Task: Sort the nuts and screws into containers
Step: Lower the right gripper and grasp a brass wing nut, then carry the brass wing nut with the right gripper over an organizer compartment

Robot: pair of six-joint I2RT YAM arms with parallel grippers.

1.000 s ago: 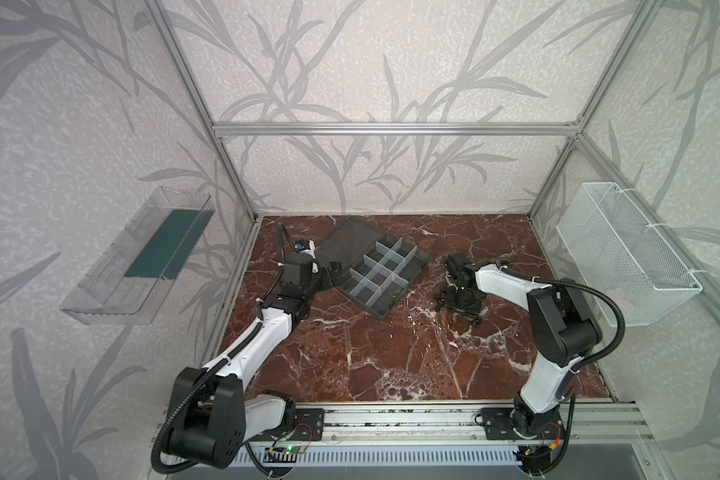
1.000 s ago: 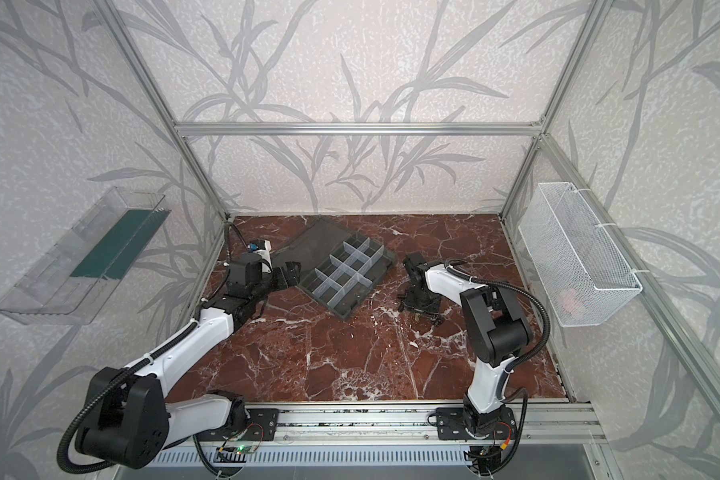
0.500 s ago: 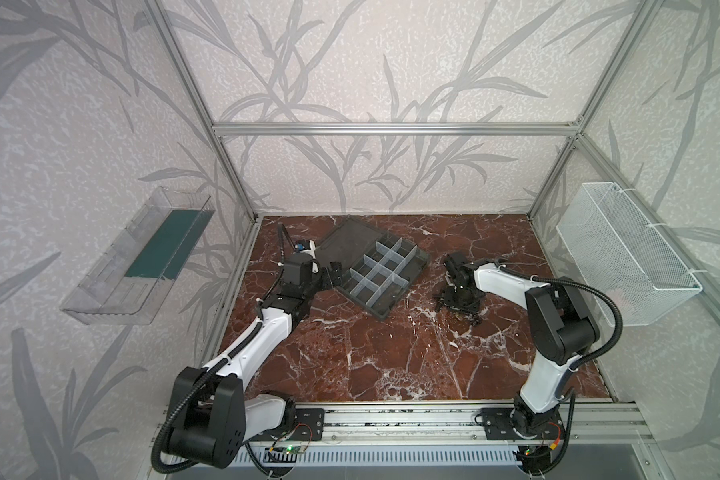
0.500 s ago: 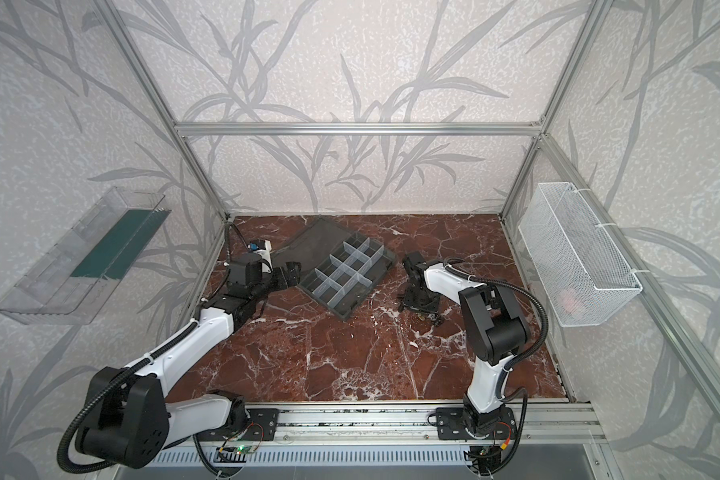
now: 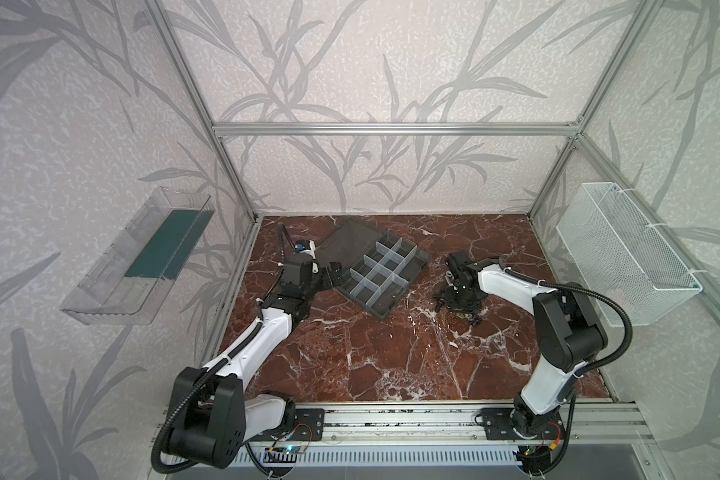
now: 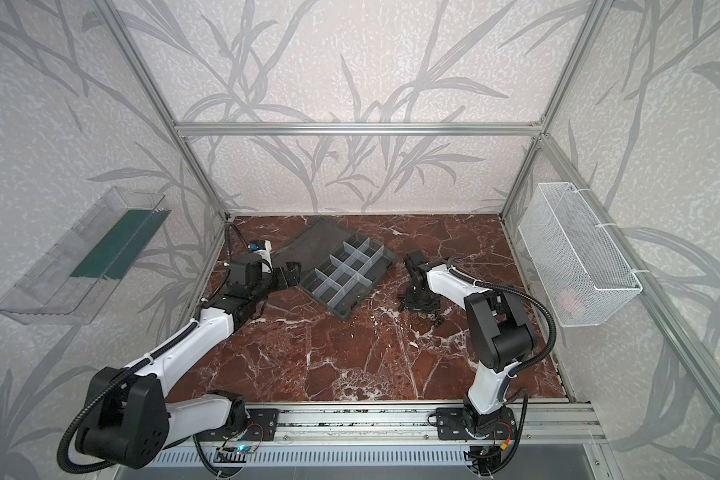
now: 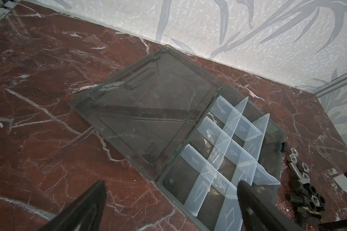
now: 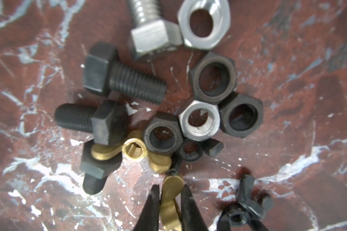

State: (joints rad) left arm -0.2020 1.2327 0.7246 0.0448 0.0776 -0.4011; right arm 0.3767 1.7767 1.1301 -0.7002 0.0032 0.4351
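While the right pincer (image 8: pixel 171 190) is reaching down at the edge of the loose hardware, its two fingertips are closing tightly on one wing of a brass wing nut (image 8: pixel 171 200) and gripping it just above the red marble worktop (image 8: pixel 288 100). Just beyond it, the black screws (image 8: pixel 124 80) and the nuts (image 8: pixel 212 80), some black and some silver, are lying bunched together and touching one another. A second brass wing nut (image 8: pixel 135 152) is resting among them, and a black wing nut (image 8: pixel 246 200) is sitting a little apart. In both top views the screws and nuts are lying on the worktop to the right of the grey box (image 5: pixel 408 280), near it but not touching. The left pincer (image 7: pixel 171 183) is standing wide open and empty just beside the box's left corner. The compartments (image 7: pixel 234 128) are facing upward, and the lid (image 7: pixel 148 112) is lying flat open on the worktop.
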